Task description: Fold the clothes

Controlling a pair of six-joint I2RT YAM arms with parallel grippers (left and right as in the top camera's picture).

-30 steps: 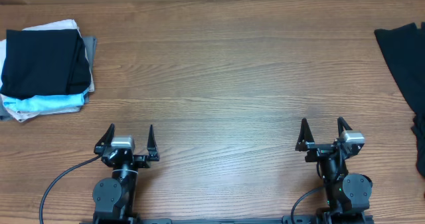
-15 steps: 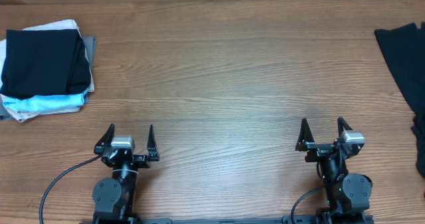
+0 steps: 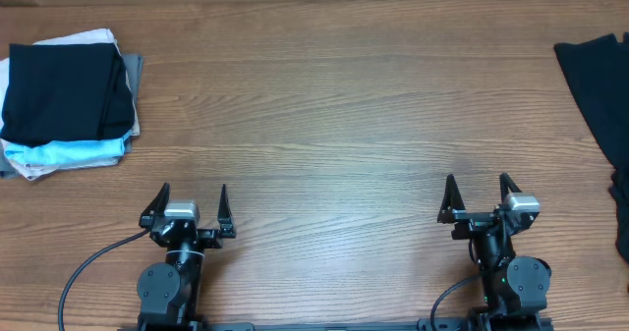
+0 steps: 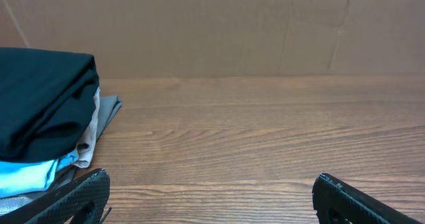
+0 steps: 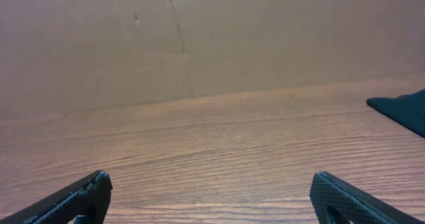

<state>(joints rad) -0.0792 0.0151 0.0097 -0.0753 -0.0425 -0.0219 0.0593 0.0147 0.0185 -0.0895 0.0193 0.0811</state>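
Note:
The clothes, a loose black garment point(image 3: 598, 85), lie at the table's far right edge, partly cut off by the frame; one corner of the garment point(image 5: 406, 112) shows in the right wrist view. My right gripper point(image 3: 478, 180) rests near the front edge, open and empty, well to the left of that cloth. The right gripper point(image 5: 211, 176) has only bare wood between its fingers. My left gripper point(image 3: 193, 189) is also open and empty at the front left. The left gripper point(image 4: 211, 177) frames bare tabletop.
A stack of folded garments point(image 3: 67, 100) sits at the back left: a black one on top, pale blue, white and grey beneath. The same stack point(image 4: 43, 124) shows in the left wrist view. A brown cardboard wall point(image 5: 212, 38) backs the wooden table point(image 3: 324, 115).

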